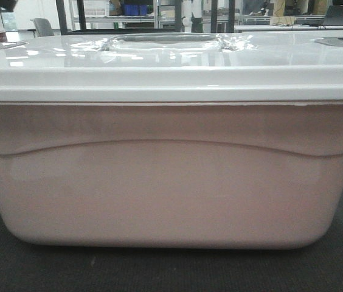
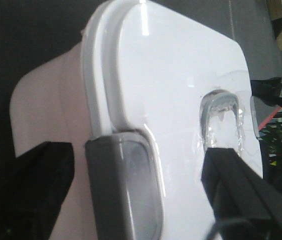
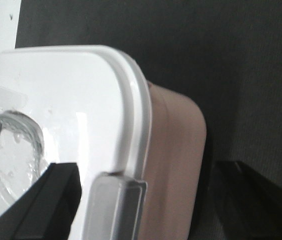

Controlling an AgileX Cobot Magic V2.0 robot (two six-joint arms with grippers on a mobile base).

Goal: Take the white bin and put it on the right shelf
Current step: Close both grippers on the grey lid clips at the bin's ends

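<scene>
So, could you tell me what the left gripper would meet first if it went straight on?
Likely the grey plastic latch on the translucent pinkish-white bin's glossy lid, between the left gripper's open jaws; depth unclear.

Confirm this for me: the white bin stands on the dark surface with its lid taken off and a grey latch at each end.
One thing is wrong: the lid is not off. In the exterior front-facing view the glossy lid sits closed on top of the white bin. The rest holds: the bin stands on the dark surface, and the wrist views show a grey latch at each end.
</scene>
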